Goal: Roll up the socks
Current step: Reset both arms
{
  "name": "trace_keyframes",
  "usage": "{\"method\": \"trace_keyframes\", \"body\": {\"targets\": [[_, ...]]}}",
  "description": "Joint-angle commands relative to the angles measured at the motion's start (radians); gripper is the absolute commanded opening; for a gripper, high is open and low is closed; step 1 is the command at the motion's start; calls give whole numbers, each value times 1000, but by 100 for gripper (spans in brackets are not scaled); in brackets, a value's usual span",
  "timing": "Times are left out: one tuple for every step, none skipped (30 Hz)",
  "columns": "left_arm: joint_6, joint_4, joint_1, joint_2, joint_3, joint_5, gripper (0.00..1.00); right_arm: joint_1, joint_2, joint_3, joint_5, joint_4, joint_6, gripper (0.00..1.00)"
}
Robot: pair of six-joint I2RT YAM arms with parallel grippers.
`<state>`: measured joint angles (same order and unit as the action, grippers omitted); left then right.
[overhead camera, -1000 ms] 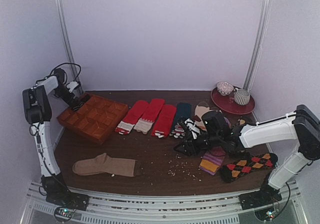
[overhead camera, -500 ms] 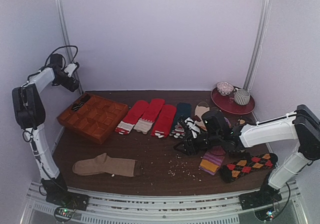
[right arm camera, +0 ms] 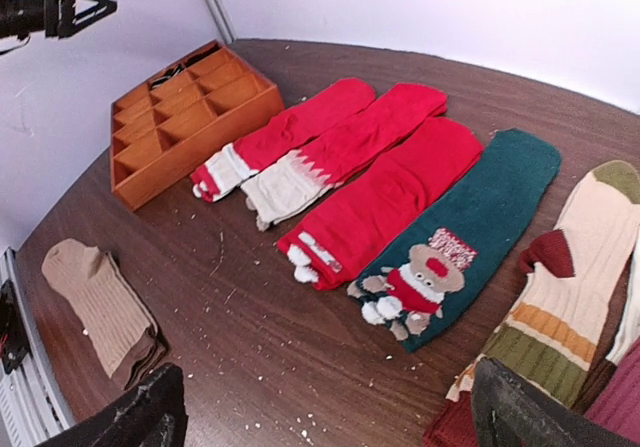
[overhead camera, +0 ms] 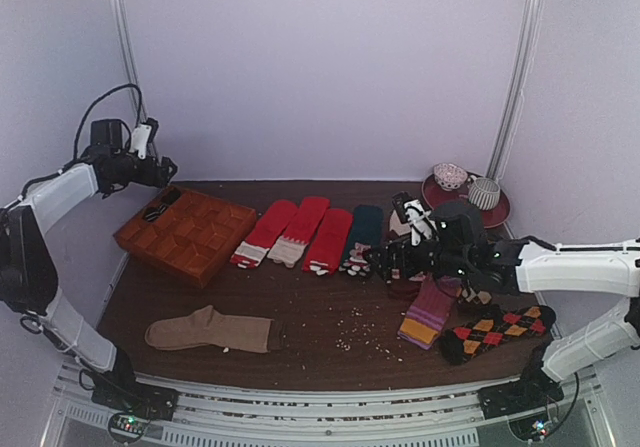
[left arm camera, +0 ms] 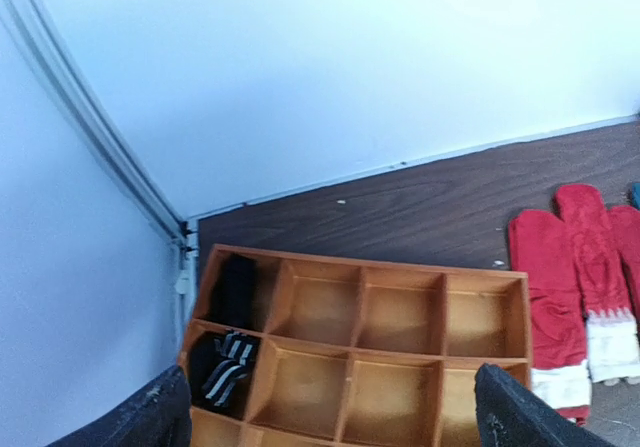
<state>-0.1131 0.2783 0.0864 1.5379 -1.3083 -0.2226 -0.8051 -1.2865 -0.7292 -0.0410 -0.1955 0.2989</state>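
Observation:
A black sock with thin white stripes (left arm camera: 225,372) lies bunched in a left-hand compartment of the wooden tray (left arm camera: 360,264); from above the socks (overhead camera: 157,210) show as a dark lump in the tray's (overhead camera: 190,235) far-left corner. The compartment behind it holds a black item, most likely a folded sock. My left gripper (overhead camera: 160,170) hangs open above the tray's back-left corner, nothing between its fingers (left arm camera: 150,417). My right gripper (overhead camera: 380,260) hovers open over the table's middle right, just above the row of long socks, and holds nothing.
Three red socks (overhead camera: 300,232) and a green reindeer sock (right arm camera: 470,237) lie side by side mid-table. A tan sock (overhead camera: 210,330) lies front left. An argyle sock (overhead camera: 497,330) and a purple-orange striped sock (overhead camera: 428,315) lie front right. A red plate (overhead camera: 465,212) with cups stands back right. Crumbs dot the wood.
My left arm has lifted away from the tray's corner and leaned out to the left. My right gripper has risen off the table, shifted back and right, and its jaws have spread wider.

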Motion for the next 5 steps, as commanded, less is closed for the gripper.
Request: {"method": "trace_keyframes", "body": {"targets": [[99, -121, -36, -87, 95, -52, 98, 6, 48, 2, 170, 44, 36, 100], [109, -130, -38, -100, 111, -72, 98, 5, 49, -3, 193, 59, 39, 100], [118, -131, -38, -110, 122, -81, 98, 6, 50, -13, 206, 76, 38, 100], [126, -130, -39, -120, 127, -81, 98, 5, 52, -22, 222, 90, 36, 100], [129, -128, -38, -127, 131, -81, 98, 6, 56, -28, 242, 105, 36, 100]]}}
